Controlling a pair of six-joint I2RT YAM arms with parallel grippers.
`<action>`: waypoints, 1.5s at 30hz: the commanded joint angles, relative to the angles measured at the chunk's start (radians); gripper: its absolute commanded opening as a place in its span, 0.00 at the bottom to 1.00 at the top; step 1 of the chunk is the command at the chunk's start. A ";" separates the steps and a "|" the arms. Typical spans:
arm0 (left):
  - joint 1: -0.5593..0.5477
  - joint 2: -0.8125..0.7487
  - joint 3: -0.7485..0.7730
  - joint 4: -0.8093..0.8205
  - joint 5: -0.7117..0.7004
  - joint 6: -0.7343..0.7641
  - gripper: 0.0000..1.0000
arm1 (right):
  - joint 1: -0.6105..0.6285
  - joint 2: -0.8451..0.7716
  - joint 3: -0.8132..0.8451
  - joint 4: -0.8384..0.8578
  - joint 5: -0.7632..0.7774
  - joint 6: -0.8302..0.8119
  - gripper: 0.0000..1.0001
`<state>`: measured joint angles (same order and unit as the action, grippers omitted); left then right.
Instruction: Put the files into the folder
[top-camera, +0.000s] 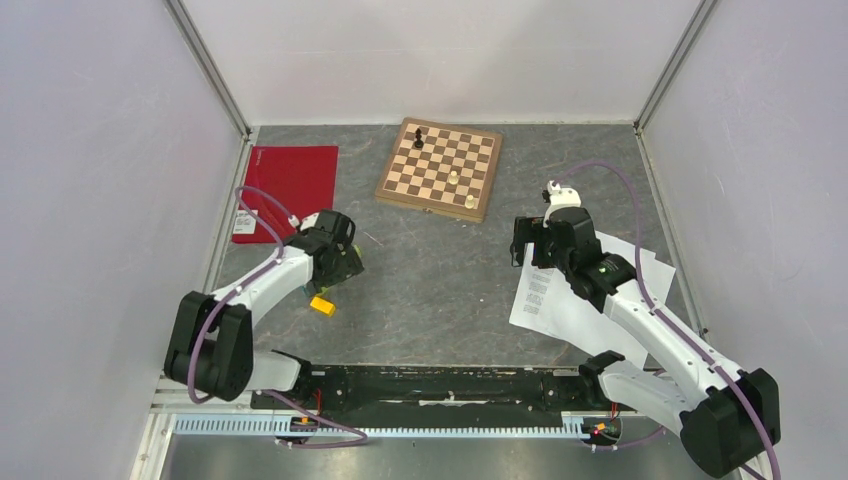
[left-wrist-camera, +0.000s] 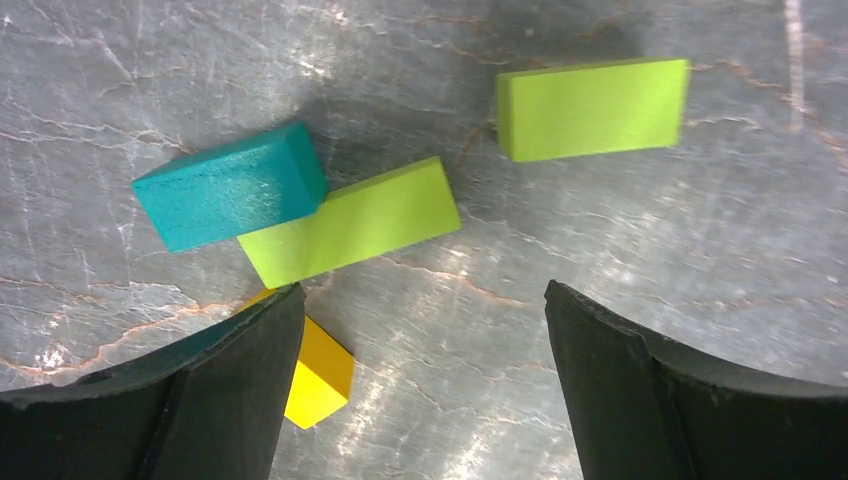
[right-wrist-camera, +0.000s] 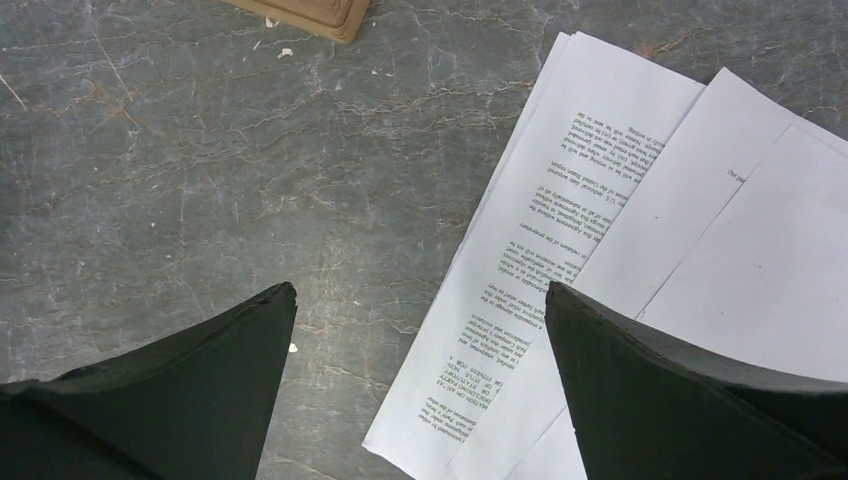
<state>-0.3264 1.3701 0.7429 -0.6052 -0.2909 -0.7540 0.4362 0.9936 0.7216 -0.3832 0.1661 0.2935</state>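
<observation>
The files (top-camera: 560, 312) lie flat on the right side of the desk (top-camera: 430, 290), a few white sheets fanned and overlapping; in the right wrist view the leftmost sheet (right-wrist-camera: 560, 210) carries blocks of small black print, while the sheets to its right look mostly blank. The right end effector (right-wrist-camera: 420, 300) hangs over the left edge of the papers, its fingers spread wide with nothing between them; one finger is above bare grey stone, the other above paper.

The folder (top-camera: 290, 182) lies flat at the far left of the desk, well apart from the files; it is crimson, with a small white label (top-camera: 245, 220) at its near left corner, and the left arm's purple cable crosses in front of it. The chessboard (top-camera: 440, 168) sits at the far middle, a few pieces on it.

The left end effector (left-wrist-camera: 425, 295) is likewise spread and empty, above small blocks: a teal block (left-wrist-camera: 230, 185) touching a lime block (left-wrist-camera: 350, 220); a second lime block (left-wrist-camera: 592, 108) apart; a yellow block (left-wrist-camera: 322, 378) partly hidden behind one finger.
</observation>
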 joint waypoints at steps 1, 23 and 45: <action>-0.052 -0.059 0.080 -0.009 0.028 0.047 0.96 | 0.000 -0.022 -0.002 -0.001 0.010 -0.035 0.98; -0.120 0.435 0.457 0.206 -0.062 -0.029 0.96 | -0.001 -0.036 -0.016 0.000 -0.015 -0.009 0.98; 0.083 0.125 0.072 0.088 -0.115 -0.137 0.96 | 0.000 -0.020 -0.057 0.038 -0.065 0.004 0.98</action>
<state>-0.3119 1.5856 0.8692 -0.4480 -0.3317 -0.8413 0.4362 0.9710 0.6834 -0.3771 0.1246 0.2886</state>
